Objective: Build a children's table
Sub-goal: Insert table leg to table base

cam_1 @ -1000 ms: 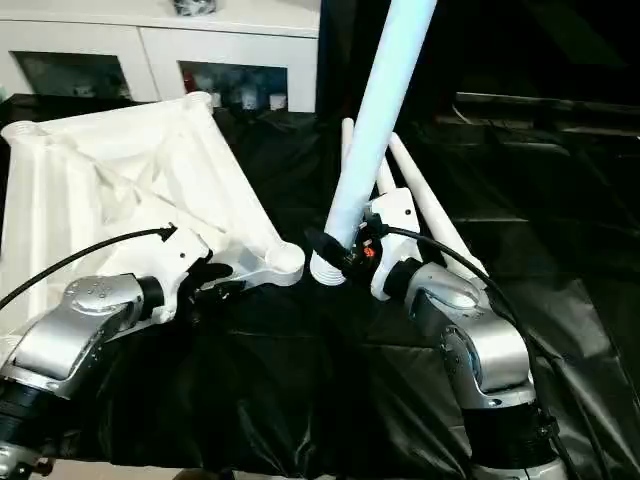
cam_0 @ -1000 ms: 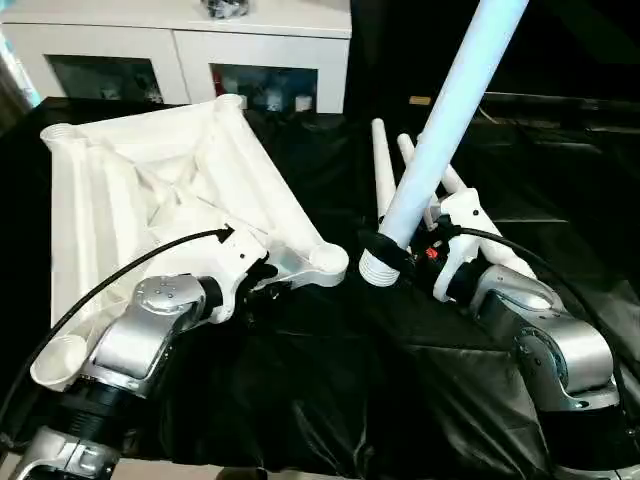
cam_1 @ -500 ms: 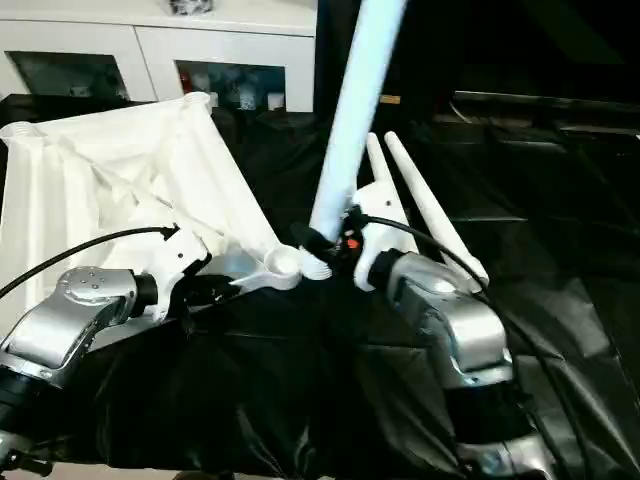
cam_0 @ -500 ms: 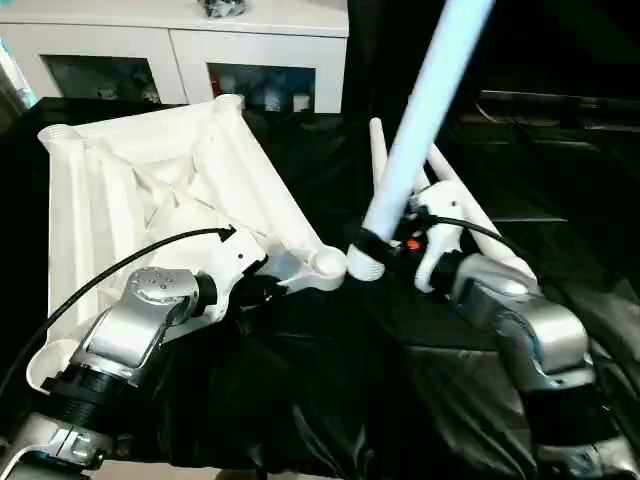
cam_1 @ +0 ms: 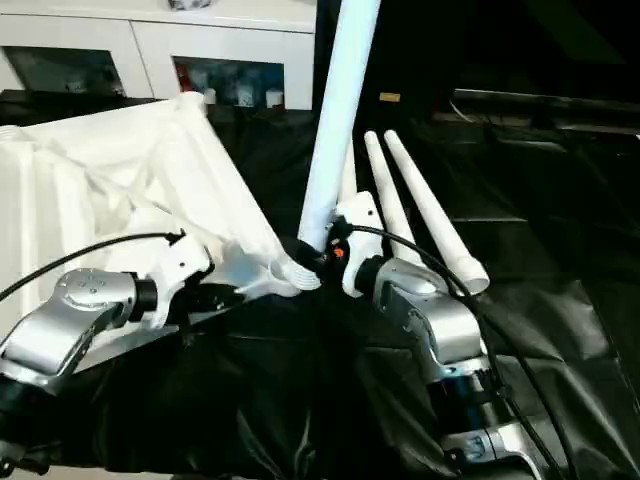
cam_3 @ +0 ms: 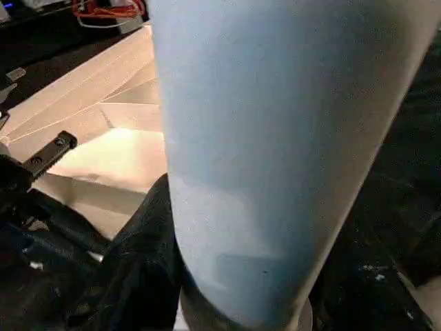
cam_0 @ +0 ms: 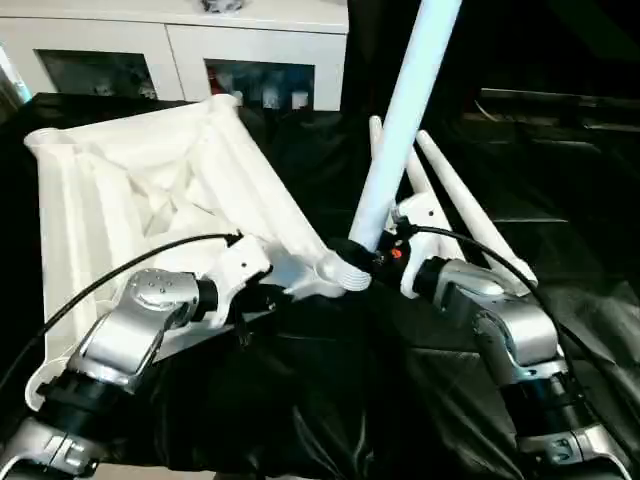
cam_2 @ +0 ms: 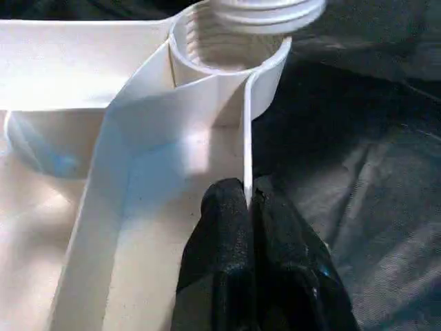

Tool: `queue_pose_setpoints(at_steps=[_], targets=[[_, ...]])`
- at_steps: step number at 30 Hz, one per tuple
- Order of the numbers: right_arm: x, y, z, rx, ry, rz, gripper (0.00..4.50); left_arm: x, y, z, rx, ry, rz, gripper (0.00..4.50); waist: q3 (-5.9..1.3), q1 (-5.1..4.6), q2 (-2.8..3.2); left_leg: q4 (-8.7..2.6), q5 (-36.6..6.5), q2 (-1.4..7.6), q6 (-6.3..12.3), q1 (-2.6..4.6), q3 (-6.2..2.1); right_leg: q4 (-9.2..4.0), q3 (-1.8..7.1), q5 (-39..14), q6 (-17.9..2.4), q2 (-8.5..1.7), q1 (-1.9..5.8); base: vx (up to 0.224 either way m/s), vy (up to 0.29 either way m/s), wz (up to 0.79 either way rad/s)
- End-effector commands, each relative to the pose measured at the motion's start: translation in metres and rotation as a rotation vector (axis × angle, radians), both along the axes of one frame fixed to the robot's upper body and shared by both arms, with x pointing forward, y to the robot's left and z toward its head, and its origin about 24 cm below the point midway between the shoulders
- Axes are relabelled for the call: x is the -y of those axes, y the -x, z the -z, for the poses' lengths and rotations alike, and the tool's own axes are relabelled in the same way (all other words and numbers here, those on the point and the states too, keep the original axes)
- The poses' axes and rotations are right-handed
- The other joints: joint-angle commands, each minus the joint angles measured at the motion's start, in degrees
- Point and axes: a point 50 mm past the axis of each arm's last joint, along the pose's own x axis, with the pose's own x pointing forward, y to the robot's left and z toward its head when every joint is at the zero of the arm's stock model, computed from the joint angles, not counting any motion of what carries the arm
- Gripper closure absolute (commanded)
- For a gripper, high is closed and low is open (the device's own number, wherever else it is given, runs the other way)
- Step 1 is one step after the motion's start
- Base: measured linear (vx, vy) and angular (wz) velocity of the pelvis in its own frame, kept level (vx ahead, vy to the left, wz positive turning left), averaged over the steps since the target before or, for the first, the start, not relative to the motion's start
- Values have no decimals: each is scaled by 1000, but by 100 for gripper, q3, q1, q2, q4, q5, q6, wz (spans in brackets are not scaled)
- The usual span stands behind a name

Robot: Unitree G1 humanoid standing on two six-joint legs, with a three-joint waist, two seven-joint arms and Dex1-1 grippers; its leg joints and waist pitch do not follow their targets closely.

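The children's table top lies upside down on the black cloth, ribbed underside up. My left gripper is shut on a thin rib of the top, just beside the near corner socket. My right gripper is shut on a long white leg, gripping it near the lower end and holding it almost upright. The leg's threaded end sits right at the mouth of that socket. Whether the threads have entered the socket I cannot tell.
Loose white legs lie on the black cloth behind my right arm. A white cabinet with glass doors stands at the back. The left arm's black cable arcs over the table top.
My left gripper has shut on the table top's rib. My right arm has carried the leg leftwards until its threaded end meets the corner socket.
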Motion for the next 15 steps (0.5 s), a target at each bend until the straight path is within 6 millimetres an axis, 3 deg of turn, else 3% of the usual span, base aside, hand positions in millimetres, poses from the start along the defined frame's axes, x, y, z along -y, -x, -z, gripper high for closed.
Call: queue_pose_setpoints(at_steps=[1,2,12,15], targets=[[-1,-1,3,0,13,-12,259,10,5,-1,8,29,68,450,-384,-14,-32,-460,-1171,158,-18,143,0,-375,217,-1450,-1014,-292,299,0,0,0],[-2,-1,4,-2,14,-18,259,10,6,-1,10,26,68,450,-393,-14,-56,-459,-1156,159,-14,144,3,-376,215,-1461,-994,-293,306,0,0,0],[-7,0,12,-22,17,-40,259,12,12,-2,7,54,114,450,-417,-8,-79,-440,-985,154,34,142,10,-342,217,-1244,-1055,-294,313,0,0,0],[-7,-1,15,-29,13,-34,259,13,13,-3,5,58,116,450,-393,-8,-72,-449,-1065,156,22,139,9,-355,218,-1359,-1040,-293,303,0,0,0]])
